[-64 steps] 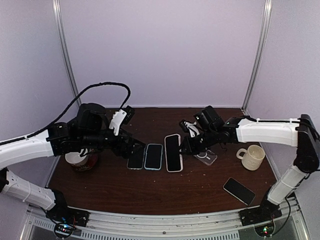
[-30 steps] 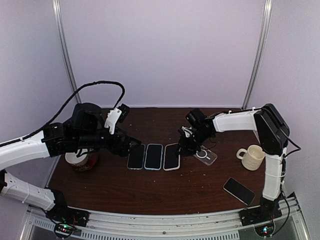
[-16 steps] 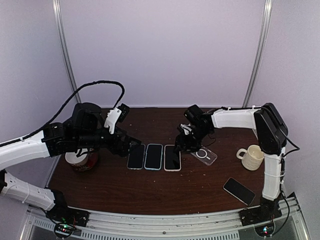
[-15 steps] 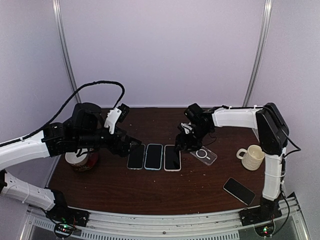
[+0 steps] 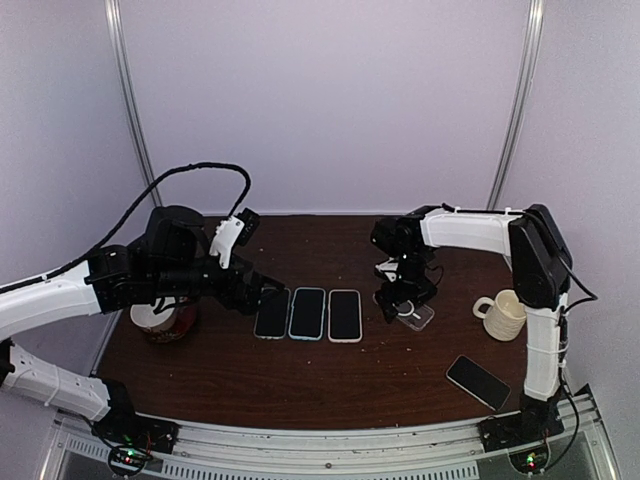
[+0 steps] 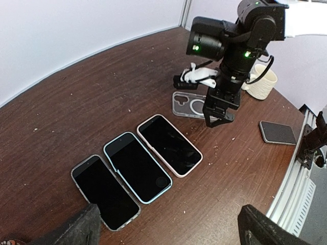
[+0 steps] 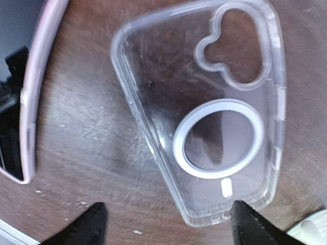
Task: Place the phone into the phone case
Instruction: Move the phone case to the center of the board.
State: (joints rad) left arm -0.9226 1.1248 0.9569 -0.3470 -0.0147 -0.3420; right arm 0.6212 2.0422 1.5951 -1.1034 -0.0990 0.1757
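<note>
The phone (image 5: pixel 478 381), black and without a case, lies flat near the front right of the table and shows again in the left wrist view (image 6: pixel 278 131). The phone case (image 5: pixel 417 316) is clear with a white ring and lies open side up (image 7: pixel 204 112) (image 6: pixel 188 104). My right gripper (image 5: pixel 400 300) (image 7: pixel 171 227) hovers open just over the case's near end, holding nothing. My left gripper (image 5: pixel 262 290) (image 6: pixel 168 236) stands open at the left end of a row of cased phones, empty.
Three cased phones lie side by side mid-table: grey-cased (image 5: pixel 271 313), blue-cased (image 5: pixel 308 313), pink-cased (image 5: pixel 344 315). A cream mug (image 5: pixel 503 313) stands right of the clear case. A red and white cup (image 5: pixel 160 320) sits under my left arm.
My right gripper let go of the pink-cased phone, which now lies flat in the row. It opened and swung right over the clear case. My left gripper opened a little wider.
</note>
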